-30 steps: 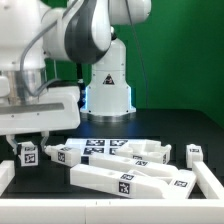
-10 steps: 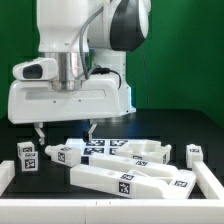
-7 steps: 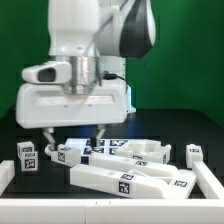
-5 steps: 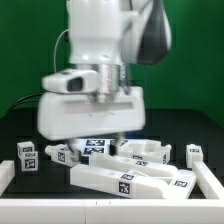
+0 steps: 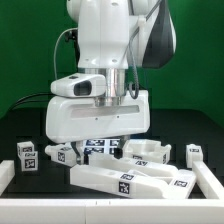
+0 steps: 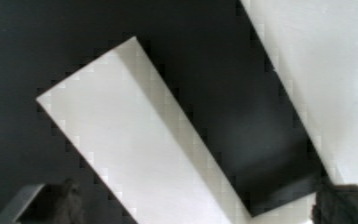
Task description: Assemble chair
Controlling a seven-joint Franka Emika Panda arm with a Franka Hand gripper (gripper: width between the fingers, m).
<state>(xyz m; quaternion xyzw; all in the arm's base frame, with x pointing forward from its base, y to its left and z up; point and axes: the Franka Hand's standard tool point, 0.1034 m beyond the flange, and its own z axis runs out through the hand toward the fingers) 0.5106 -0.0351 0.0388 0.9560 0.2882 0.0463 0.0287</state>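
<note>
My gripper (image 5: 98, 147) hangs low over the white chair parts near the middle of the black table. Its dark fingers stand wide apart, so it is open and holds nothing. In the wrist view the gripper (image 6: 197, 206) has a long white bar (image 6: 140, 140) running slantwise beneath it, with one end between the fingers (image 6: 51, 205). A second white part (image 6: 327, 70) lies beside the bar. In the exterior view a long white part (image 5: 125, 181) lies in front. A curved white part (image 5: 150, 153) lies at the exterior view's right of the gripper.
Two small tagged blocks (image 5: 27, 154) (image 5: 65, 153) stand at the exterior view's left, and another (image 5: 195, 152) at its right. The marker board (image 5: 103, 146) lies behind the gripper. White rails (image 5: 211, 181) edge the front corners. The robot base stands behind.
The gripper has swung from the exterior view's left toward the middle, turned about its axis, and now hangs over the parts. It has set down a small tagged block at the exterior view's left. The other parts have not moved.
</note>
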